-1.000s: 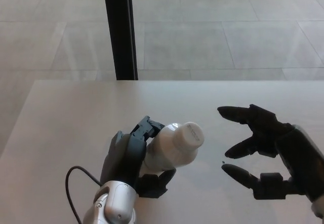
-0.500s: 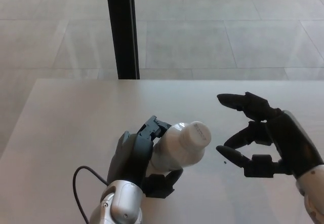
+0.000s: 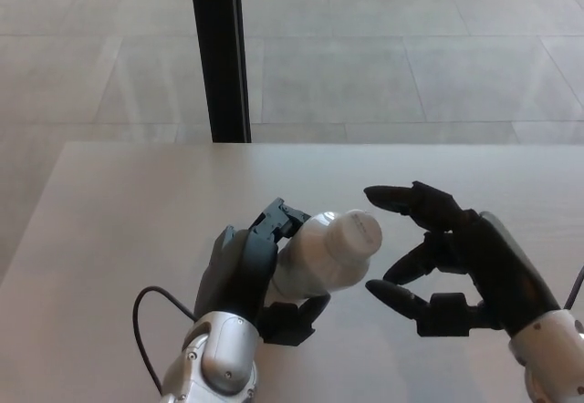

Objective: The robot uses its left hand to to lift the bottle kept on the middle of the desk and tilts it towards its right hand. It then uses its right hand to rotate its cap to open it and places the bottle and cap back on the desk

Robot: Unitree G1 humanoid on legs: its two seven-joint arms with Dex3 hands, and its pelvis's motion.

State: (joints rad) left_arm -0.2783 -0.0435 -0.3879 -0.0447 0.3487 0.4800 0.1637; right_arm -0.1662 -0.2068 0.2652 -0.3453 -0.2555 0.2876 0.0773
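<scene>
Above pale desk [image 3: 119, 211], white capped bottle [image 3: 319, 255] tilted in left hand [image 3: 246, 271], right hand [image 3: 438, 257] spread empty.

A pale worktop [image 3: 119, 202] filled the foreground. Beyond it lay a floor [image 3: 411, 66] of large grey tiles. A black upright post [image 3: 219, 52] stood at the worktop's far edge.

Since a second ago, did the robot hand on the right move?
Yes. The right robot hand moved left toward the bottle's cap, judged against the desk's far edge. It is open.
</scene>
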